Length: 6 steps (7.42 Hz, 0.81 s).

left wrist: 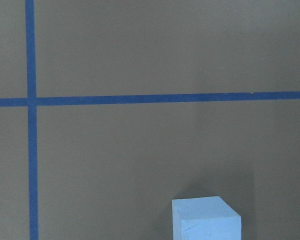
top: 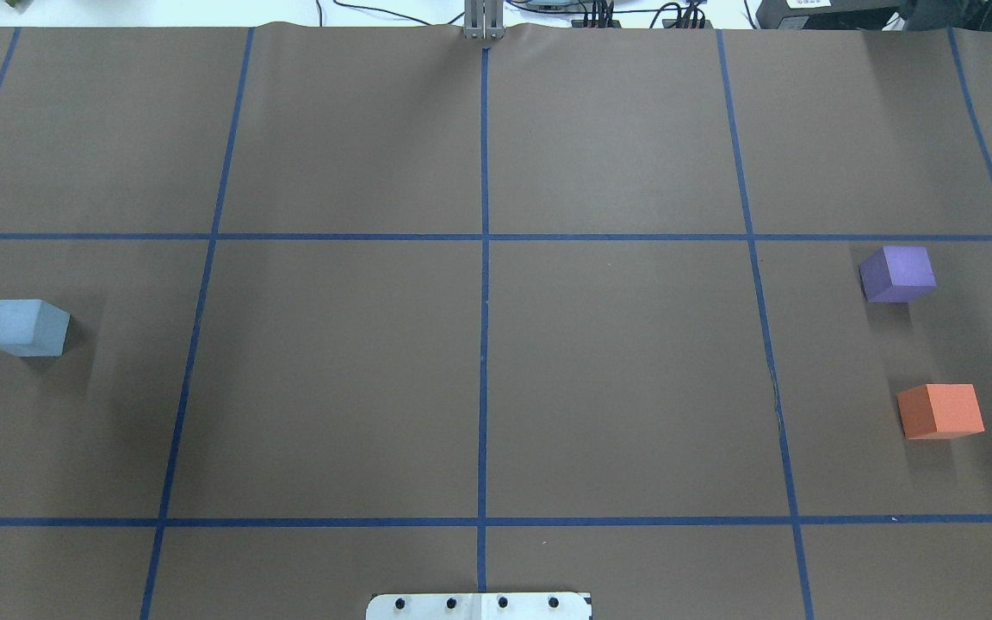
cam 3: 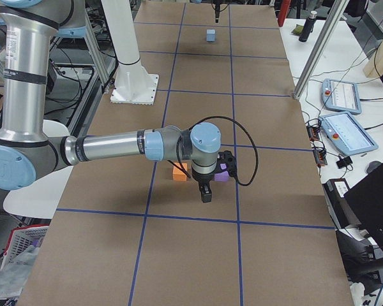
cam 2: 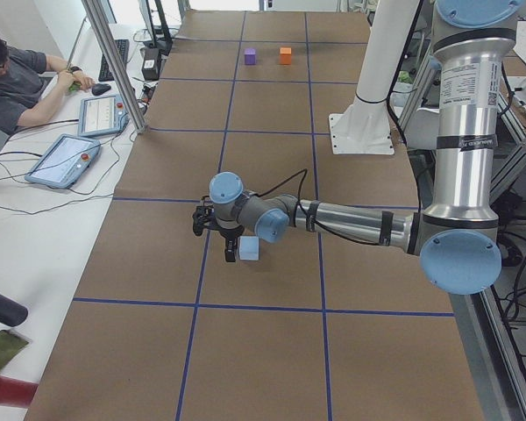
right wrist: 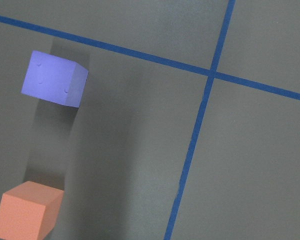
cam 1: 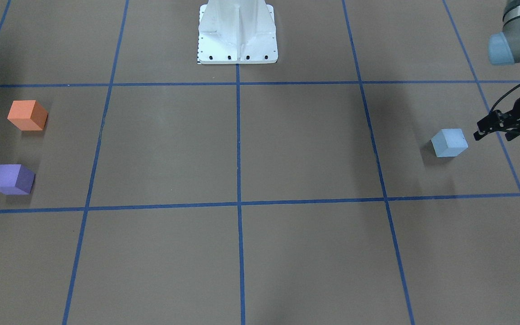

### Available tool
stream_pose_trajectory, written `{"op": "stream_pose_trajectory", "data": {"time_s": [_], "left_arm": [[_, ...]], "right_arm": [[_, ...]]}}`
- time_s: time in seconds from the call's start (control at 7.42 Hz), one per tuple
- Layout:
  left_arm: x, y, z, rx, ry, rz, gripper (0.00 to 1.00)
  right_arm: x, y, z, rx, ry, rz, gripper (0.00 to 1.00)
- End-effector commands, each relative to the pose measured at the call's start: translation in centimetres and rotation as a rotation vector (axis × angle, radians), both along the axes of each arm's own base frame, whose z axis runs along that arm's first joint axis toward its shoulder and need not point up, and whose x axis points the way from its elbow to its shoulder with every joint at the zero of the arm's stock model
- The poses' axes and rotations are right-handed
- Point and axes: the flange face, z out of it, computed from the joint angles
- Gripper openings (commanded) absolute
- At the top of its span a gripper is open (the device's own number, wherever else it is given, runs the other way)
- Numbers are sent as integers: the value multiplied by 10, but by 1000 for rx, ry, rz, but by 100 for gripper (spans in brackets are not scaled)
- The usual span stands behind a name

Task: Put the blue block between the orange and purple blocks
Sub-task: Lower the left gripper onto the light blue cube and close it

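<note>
While untouched, blue block (cam 1: 449,142), beside left tool (cam 1: 479,129)

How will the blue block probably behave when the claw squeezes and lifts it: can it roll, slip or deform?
The blue block is a cube resting on a flat face, so it should not roll. Its matte surface looks like foam: probably light, easy to grip, perhaps slightly soft. Pushed low, it would likely slide, not tip.

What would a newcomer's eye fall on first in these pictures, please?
Three bright blocks on the blue-taped brown table: the blue block sits alone at the robot's left end, while the orange block and purple block stand close together, apart, at its right end. The left gripper hovers near the blue block, not holding it.
</note>
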Motion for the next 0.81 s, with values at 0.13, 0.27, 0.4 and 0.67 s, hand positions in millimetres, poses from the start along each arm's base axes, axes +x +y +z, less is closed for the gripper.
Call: {"op": "stream_pose_trajectory", "data": {"time_s": [0.13, 0.27, 0.4, 0.67], "left_arm": [[63, 21, 2, 34, -61, 30, 100], [70, 27, 7, 48, -84, 47, 100], [76, 34, 12, 54, -105, 58, 100], [90, 40, 18, 66, -137, 77, 83]], "right_arm": [[0, 0, 0, 0, 1, 0, 100], [0, 0, 0, 0, 1, 0, 100], [0, 1, 2, -3, 1, 0, 100], [0, 1, 2, -5, 1, 0, 100]]}}
